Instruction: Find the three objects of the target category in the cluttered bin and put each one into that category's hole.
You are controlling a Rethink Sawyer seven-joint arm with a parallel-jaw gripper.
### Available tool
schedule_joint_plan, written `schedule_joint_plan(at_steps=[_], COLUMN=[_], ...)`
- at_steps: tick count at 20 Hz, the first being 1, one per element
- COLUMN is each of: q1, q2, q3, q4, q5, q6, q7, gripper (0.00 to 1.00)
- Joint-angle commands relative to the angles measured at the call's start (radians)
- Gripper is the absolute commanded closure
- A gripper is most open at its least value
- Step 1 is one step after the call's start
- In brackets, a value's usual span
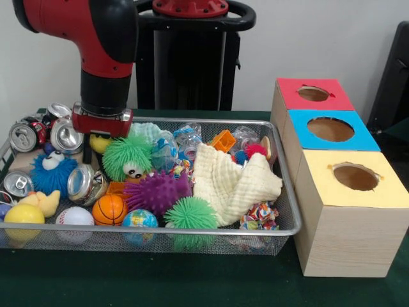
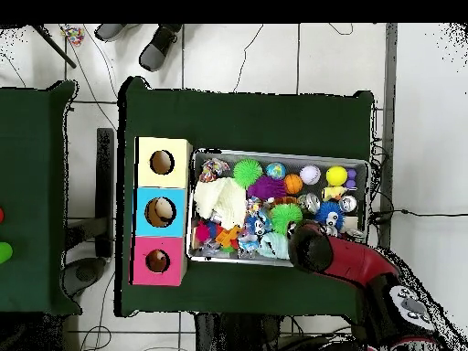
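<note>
Where cans crowd, gripper [image 1: 91, 152] in bin [image 1: 192, 233], fingers unclear.

The red and black arm [image 1: 96, 45] reaches down over the wire bin's [image 1: 281, 192] far corner, wrist vertical; its end effector [image 1: 87, 153] dips among the contents, fingers hidden.

Close front, high overhead; shared bin [image 1: 281, 192] [image 2: 364, 166].

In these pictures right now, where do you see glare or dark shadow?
Front view: bright glare on the shiny crushed silver cans; the hole in the red-topped wooden box is lit inside, not dark. Overhead view: the white tiled floor looks washed out, and the dark green table cloth shows almost no detail.
</note>
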Motion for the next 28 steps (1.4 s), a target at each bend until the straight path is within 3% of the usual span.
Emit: schedule_joint_plan(at_steps=[1,7,11,14,18,24,28], q1=[-0.139,-0.078,0.010,0.030,0.024,-0.017,-0.066], q2=[-0.027,0.004,0.023,-0.040,-0.129,-0.331,-0.354], q3=[0.151,0.137,0.119,0.142,0.167,0.225,0.279], q4=[0.030,0.036,0.020,0.019,0.021,0.113,0.160], q5=[-0.046,-0.070,-0.026,0.030,0.058,0.089,0.096], q6=[0.189,0.122,0.102,0.154,0.251,0.385,0.359], q7=[-0.069,0.006,0.098,0.124,0.085,0.008,-0.010], gripper=[0.00,0.00,0.00,0.00,0.00,0.00,0.00])
